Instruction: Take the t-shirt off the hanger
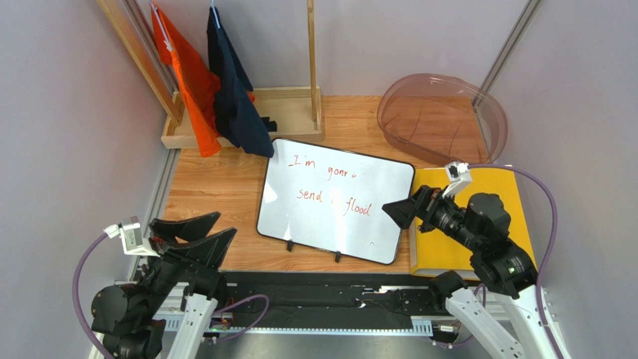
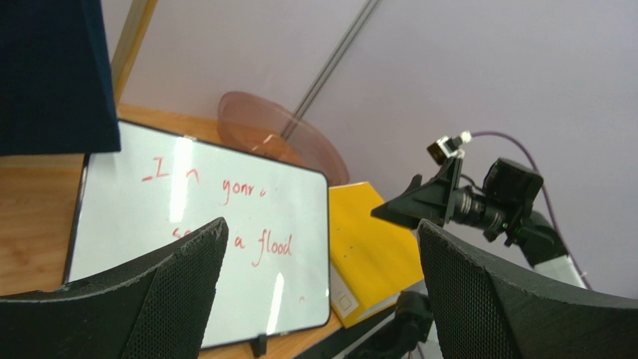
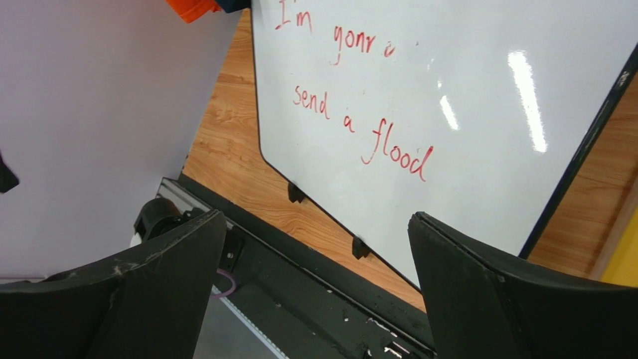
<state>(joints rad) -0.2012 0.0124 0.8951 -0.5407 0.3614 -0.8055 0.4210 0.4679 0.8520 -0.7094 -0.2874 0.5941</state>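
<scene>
Two t-shirts hang on hangers from a wooden rack [image 1: 311, 60] at the back left: an orange one [image 1: 191, 82] and a navy one [image 1: 238, 105] just right of it. Only the hanger hooks show at the top. The navy shirt's corner shows in the left wrist view [image 2: 52, 75], and a bit of orange cloth in the right wrist view [image 3: 196, 7]. My left gripper [image 1: 225, 224] is open and empty at the near left, far from the shirts. My right gripper [image 1: 397, 212] is open and empty over the whiteboard's right edge.
A whiteboard [image 1: 337, 198] with red writing lies mid-table. A yellow binder [image 1: 487, 187] lies at the right under my right arm. A clear pinkish tub [image 1: 442, 116] stands at the back right. The rack's wooden base [image 1: 292, 101] sits at the back.
</scene>
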